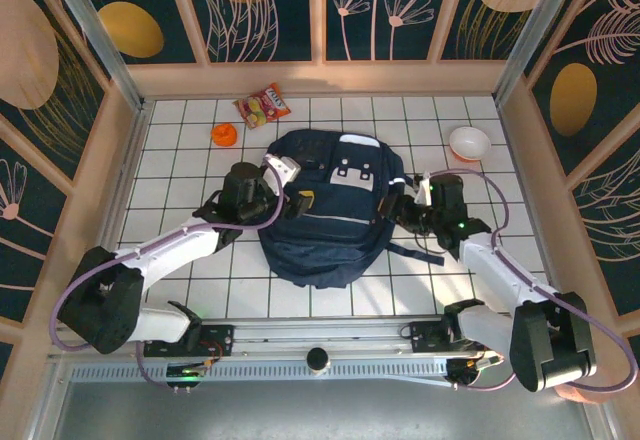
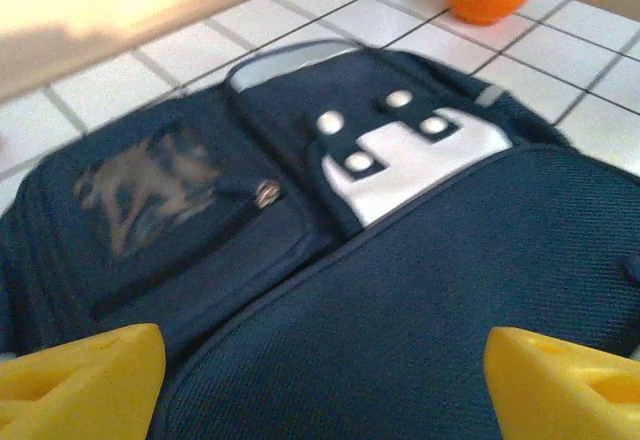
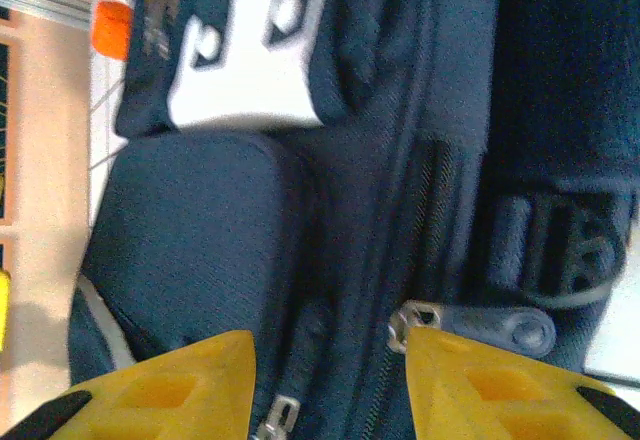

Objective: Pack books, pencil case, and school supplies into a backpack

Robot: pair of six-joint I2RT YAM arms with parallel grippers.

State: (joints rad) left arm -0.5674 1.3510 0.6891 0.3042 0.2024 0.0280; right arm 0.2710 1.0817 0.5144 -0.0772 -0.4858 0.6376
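Observation:
The navy-blue backpack (image 1: 320, 215) lies flat in the middle of the tiled table, white-grey patches facing up. My left gripper (image 1: 298, 192) hovers over its left front; in the left wrist view its yellow fingers (image 2: 85, 375) stand far apart, the gripper (image 2: 325, 380) open with only fabric (image 2: 400, 290) below. My right gripper (image 1: 402, 200) is at the backpack's right side. In the right wrist view it (image 3: 330, 380) is open over the closed zippers (image 3: 400, 220), a grey zipper pull (image 3: 490, 327) lying beside one finger. The books, pencil case and school supplies are out of view.
A red-orange snack packet (image 1: 263, 106) and a small round orange object (image 1: 224, 135) lie behind the backpack at the left. A bowl (image 1: 469, 142), orange outside and white inside, stands at the back right. Wooden walls (image 1: 320, 78) enclose the table.

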